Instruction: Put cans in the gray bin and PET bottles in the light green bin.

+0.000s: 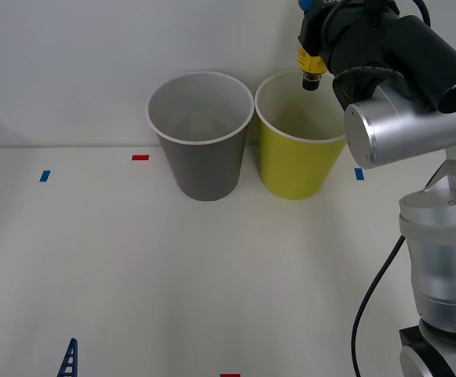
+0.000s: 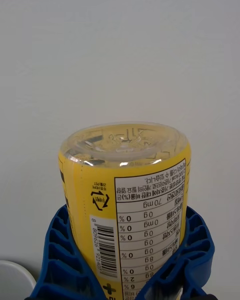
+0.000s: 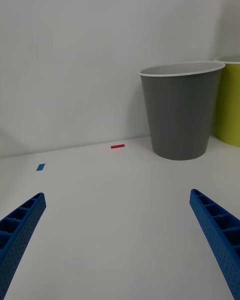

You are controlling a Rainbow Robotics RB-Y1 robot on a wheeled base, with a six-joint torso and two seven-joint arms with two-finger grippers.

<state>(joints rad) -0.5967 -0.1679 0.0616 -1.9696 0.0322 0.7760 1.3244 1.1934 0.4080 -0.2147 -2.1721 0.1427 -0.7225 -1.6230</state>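
Note:
The gray bin (image 1: pixel 206 169) and the light green bin (image 1: pixel 294 169) stand side by side at the back of the table. Both show again in the left wrist view, gray bin (image 3: pixel 180 115) and light green bin (image 3: pixel 231 105). My right gripper (image 2: pixel 127 215) is shut on the PET bottle (image 2: pixel 125 195), whose yellow label faces the camera. In the front view the PET bottle (image 1: pixel 311 64) hangs cap down over the light green bin's back rim. My left gripper (image 3: pixel 117 205) stands open well above the table's near left (image 1: pixel 25 353). Cans are out of view.
Small tape marks lie on the white table: red (image 1: pixel 140 157) and blue (image 1: pixel 45 176) left of the bins, blue (image 1: pixel 359 173) to their right, red (image 1: pixel 229 375) at the front edge. A white wall rises close behind the bins.

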